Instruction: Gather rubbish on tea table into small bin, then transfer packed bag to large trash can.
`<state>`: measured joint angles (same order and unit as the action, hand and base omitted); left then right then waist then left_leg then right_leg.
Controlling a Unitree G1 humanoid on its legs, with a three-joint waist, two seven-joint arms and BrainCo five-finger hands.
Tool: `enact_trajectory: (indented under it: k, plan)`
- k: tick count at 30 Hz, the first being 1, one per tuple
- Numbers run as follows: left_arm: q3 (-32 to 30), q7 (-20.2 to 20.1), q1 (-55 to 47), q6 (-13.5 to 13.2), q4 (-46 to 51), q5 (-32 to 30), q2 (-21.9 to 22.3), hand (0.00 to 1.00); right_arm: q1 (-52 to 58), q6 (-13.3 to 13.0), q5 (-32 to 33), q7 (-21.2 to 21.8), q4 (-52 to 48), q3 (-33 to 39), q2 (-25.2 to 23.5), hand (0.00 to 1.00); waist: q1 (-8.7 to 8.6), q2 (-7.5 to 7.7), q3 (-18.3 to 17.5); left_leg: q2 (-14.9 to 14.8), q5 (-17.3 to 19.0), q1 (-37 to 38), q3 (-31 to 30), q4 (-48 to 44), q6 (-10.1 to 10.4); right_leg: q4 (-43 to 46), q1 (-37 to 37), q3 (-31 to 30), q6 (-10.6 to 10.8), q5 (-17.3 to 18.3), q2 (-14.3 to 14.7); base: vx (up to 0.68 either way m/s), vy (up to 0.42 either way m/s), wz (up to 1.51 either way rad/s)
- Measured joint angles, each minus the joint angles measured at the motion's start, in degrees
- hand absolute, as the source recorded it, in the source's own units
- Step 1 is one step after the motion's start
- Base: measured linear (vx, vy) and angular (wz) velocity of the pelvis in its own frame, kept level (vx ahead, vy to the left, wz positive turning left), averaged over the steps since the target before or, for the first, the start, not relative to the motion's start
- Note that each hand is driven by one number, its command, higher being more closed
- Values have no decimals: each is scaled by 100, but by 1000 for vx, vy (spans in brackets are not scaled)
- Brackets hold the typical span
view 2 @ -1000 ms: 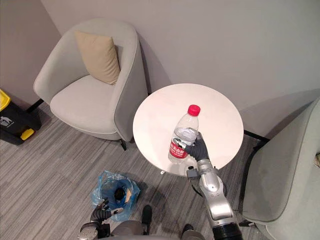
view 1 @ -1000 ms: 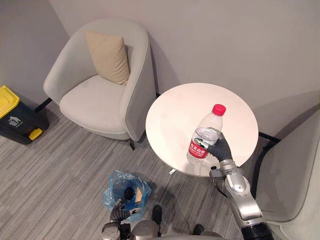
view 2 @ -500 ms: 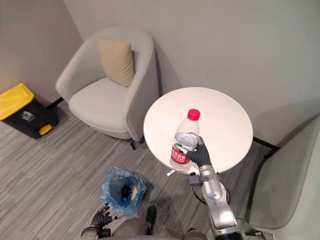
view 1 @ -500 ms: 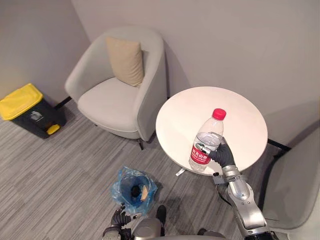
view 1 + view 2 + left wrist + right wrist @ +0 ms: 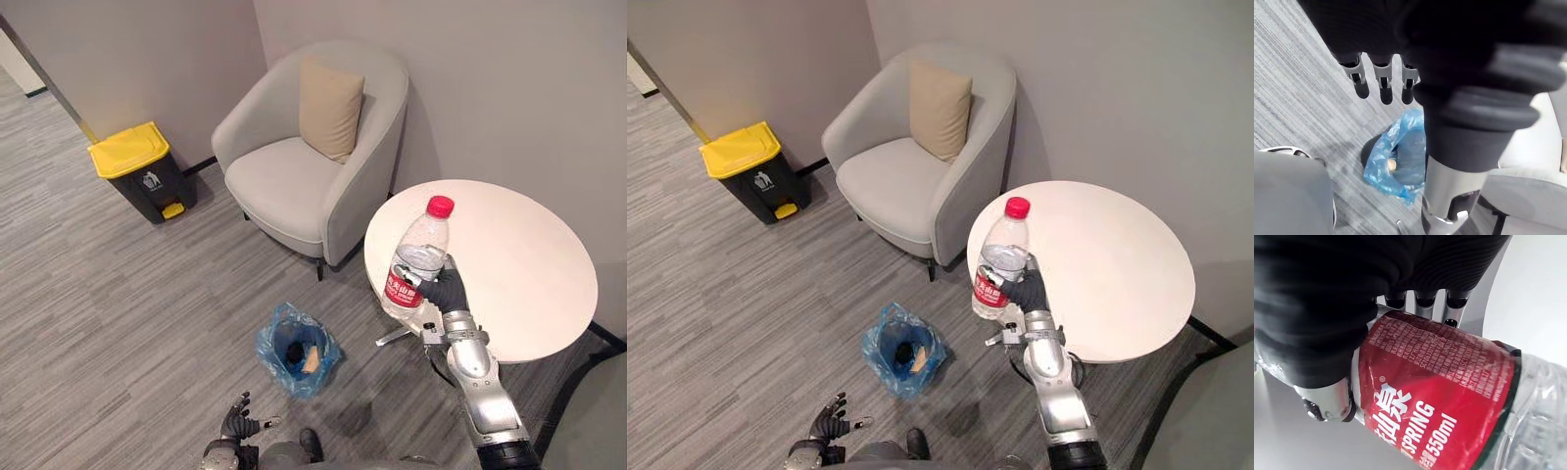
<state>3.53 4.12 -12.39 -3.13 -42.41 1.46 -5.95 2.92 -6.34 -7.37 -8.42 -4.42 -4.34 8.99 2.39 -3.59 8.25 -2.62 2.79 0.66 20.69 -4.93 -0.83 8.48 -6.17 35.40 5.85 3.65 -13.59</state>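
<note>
Right robot hand [image 5: 446, 292] is gripping a bottle [image 5: 416, 257] upright.
Fingers [image 5: 1419, 300] are curling round its red label over the desk [image 5: 529, 264] edge; left robot hand [image 5: 238, 424] is hanging spread near the bagged bin [image 5: 297, 350].

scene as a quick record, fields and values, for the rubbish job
right hand: shut on plastic bottle, held upright
left hand: open, low, holding nothing
tea table: round, white top
small bin: on floor, lined with blue bag, some rubbish inside
large trash can: yellow lid closed, by wall
</note>
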Motion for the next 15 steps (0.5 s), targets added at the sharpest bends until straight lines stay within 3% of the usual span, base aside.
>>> enact_trajectory:
  k: [3,5,6,7,8,11,12,13,14,15]
  plan:
    - [-141,-3,-6,0,5,1,-5,0,-1,31,-8,4,269,6,3,100,-24,92,78,265,189,-9,-47,-140,-150,890,243,-60,71,399,-511,-29,170,17]
    - [-158,6,-3,5,9,2,-26,0,64,61,-14,33,331,18,17,100,-73,169,157,398,331,-80,-224,-293,-261,1508,433,-448,-177,503,-744,-19,109,45]
    - [-158,9,-17,12,8,3,-48,0,115,62,-47,72,331,27,16,100,-196,149,164,446,361,-75,-455,-352,-311,2147,745,-1107,-527,437,-769,43,82,78]
    - [-157,10,-17,16,12,3,-60,0,161,61,-70,92,332,32,15,100,-251,137,189,449,368,-69,-612,-369,-325,2376,917,-1519,-578,557,-692,113,62,112]
    - [-185,18,-10,16,12,4,-67,0,251,63,-154,110,331,22,-11,100,-323,205,243,439,370,-76,-927,-376,-329,2423,1084,-2241,-358,861,-296,109,9,89]
    - [-195,36,-4,15,13,7,-111,0,314,63,-181,121,329,37,-14,100,-328,216,292,426,356,-83,-1353,-406,-310,2058,1327,-2954,-265,1027,297,113,-63,93]
    - [-192,41,1,12,12,8,-138,0,343,63,-188,120,303,106,-19,100,-343,260,265,454,322,-113,-1556,-503,-229,1590,1399,-3116,-247,962,532,126,-96,101]
    - [-194,35,7,6,17,10,-176,0,372,63,-190,113,262,141,-22,100,-338,279,262,504,335,-183,-1640,-607,-216,1348,1377,-3123,-288,787,548,142,-127,113]
    - [-195,36,64,0,-19,10,-205,0,386,62,-203,109,206,187,15,100,-335,370,271,607,438,-217,-1805,-822,-169,1196,1371,-3096,-216,337,521,172,-147,77]
    - [-202,50,36,16,-27,11,-106,0,385,77,-229,115,206,240,79,100,-274,201,231,518,480,-244,-1919,-907,-117,1027,1227,-2996,-225,329,575,184,-143,58]
